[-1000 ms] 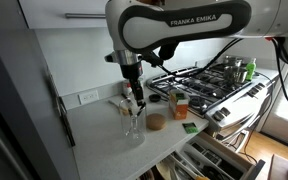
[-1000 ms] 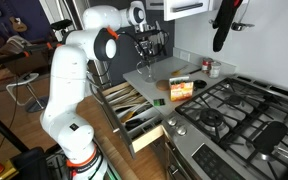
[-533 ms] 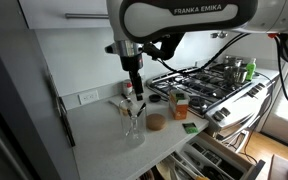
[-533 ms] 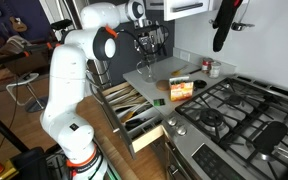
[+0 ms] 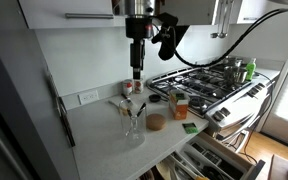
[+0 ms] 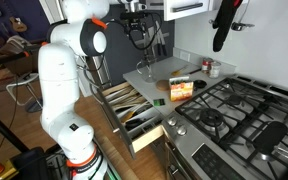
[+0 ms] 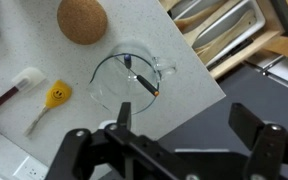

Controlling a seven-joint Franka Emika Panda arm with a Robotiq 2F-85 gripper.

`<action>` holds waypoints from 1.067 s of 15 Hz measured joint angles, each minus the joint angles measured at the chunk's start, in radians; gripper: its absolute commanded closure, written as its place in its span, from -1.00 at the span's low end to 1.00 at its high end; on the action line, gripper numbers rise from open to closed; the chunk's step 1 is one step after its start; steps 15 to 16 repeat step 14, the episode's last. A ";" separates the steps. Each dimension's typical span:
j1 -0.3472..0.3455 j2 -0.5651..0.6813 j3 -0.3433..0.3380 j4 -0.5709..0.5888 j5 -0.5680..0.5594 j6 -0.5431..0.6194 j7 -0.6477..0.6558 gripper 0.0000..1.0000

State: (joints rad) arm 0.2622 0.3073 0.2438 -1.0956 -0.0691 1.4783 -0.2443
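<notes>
A clear glass cup (image 7: 112,88) stands on the speckled counter, with a dark marker (image 7: 140,76) leaning inside it, orange tip up. My gripper (image 7: 184,118) hangs well above the cup, open, with nothing between its fingers. In an exterior view the gripper (image 5: 136,68) is high over the glass cup (image 5: 132,122), clear of it. A round cork coaster (image 7: 82,18) lies beside the cup. In an exterior view the glass cup (image 6: 144,70) sits near the front edge of the counter.
A yellow-headed stick (image 7: 54,96) and a white-and-red item (image 7: 14,90) lie on the counter. A small box (image 5: 179,102) and a green item (image 5: 190,126) sit toward the stove (image 5: 209,85). A utensil drawer (image 6: 134,110) stands open below the counter edge.
The gripper has opened, let go of the marker in the glass cup and risen straight up, away from it.
</notes>
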 measured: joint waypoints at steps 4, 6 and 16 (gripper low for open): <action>-0.003 -0.101 -0.005 -0.056 0.020 0.117 0.173 -1.00; -0.004 -0.156 -0.009 -0.111 0.020 0.174 0.243 -1.00; -0.005 -0.334 -0.020 -0.355 0.007 0.272 0.331 -1.00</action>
